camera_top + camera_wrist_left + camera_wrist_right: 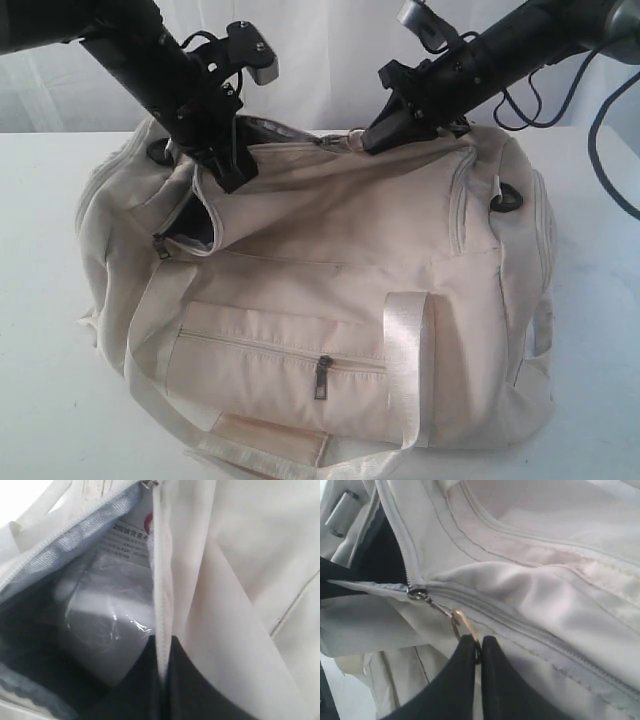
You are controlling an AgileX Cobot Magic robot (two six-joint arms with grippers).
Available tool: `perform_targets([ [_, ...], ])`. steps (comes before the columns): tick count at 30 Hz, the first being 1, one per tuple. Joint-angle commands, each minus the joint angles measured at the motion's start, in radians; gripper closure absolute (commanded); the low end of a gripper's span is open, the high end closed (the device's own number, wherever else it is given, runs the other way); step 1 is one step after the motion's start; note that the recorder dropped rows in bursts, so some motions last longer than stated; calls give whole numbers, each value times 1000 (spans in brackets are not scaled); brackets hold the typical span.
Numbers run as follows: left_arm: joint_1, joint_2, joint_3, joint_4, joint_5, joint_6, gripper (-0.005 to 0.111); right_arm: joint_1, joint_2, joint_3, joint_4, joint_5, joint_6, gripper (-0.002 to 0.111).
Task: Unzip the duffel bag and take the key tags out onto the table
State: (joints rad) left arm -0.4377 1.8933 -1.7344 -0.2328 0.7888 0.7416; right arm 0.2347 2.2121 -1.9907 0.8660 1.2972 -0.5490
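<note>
Right gripper (pixel 479 651) pinches the ring zipper pull (pixel 456 621) to draw it along while the left gripper (pixel 162 650) clamps the zip edge (pixel 161 580) taut — duffel bag (pixel 330 260) on the table (pixel 40 400), key tags unseen.

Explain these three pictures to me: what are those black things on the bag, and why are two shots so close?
Those are two robot arms working over a cream duffel bag on a white table; the wide picture comes from a camera standing apart. Each close shot comes from a camera on one arm's wrist. The left gripper is pinched shut on the bag's open zip edge; the right gripper is shut on the metal zipper pull. Inside, clear plastic wrap shows.
</note>
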Motion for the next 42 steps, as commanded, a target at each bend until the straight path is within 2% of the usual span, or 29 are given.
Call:
perform_targets([
  [1,18,-54,13,92,73,-6,107,-55,0,2,-2,-77,-28,108],
  [8,18,-75,13,110,64,-1,107,-55,0,2,173,-76,-62,108],
  [21,18,-102,13,118,38,-1,107,-76,0,2,205,-206,-52,108],
  [31,18,-102,13,133,38,-6,107,-94,0,2,198,-128,-50,108],
  [36,18,-97,13,95,61,-8,107,-78,0,4,198,-76,-182,108],
  [38,18,-79,13,32,88,-8,107,-63,0,4,170,-76,-181,108],
  [42,18,-28,13,-55,228,-5,107,21,0,16,-35,-76,-137,108],
])
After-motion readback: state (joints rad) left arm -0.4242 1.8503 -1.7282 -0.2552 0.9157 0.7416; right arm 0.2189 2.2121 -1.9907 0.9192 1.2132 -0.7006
